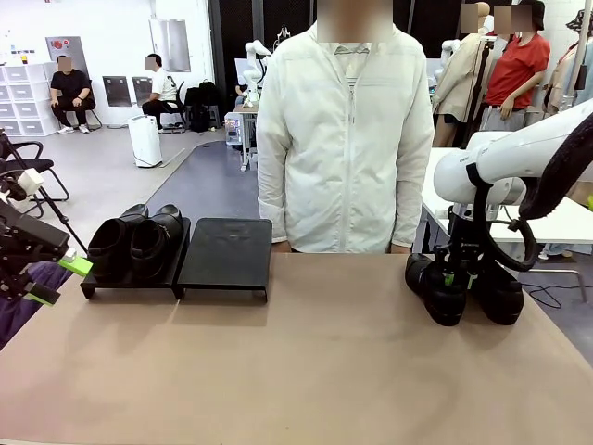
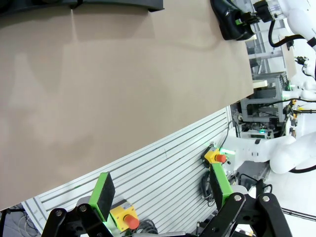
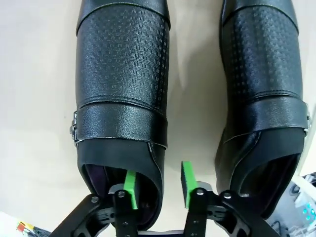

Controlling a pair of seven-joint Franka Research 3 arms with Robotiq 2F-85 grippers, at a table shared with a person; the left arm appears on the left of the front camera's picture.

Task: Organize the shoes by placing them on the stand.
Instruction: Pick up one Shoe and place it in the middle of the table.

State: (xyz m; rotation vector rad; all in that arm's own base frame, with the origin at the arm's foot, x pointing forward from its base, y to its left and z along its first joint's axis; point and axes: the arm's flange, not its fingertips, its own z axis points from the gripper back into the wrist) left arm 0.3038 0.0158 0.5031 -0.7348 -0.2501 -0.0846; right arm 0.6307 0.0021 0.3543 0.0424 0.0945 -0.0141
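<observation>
R gripper [image 3: 158, 178]: black two-finger, green pads. Jaws straddle the side wall of one black glossy leather loafer [image 3: 122, 94], one pad inside the opening, the other in the gap beside the second loafer [image 3: 261, 89]. Closing, not clamped yet. Both loafers sit side by side on the tan table [image 1: 296, 371], robot's right, well apart from the stand.
L gripper [image 1: 58, 280]: released, jaws wide, holding nothing, by table's left edge.
Low black two-panel stand [image 1: 225, 252]: left panel carries shoe pair [image 1: 134, 243]; right panel bare.
Status, judged: 2 of 4 placed; 2 left, pick-up of no. 3 in hand.
</observation>
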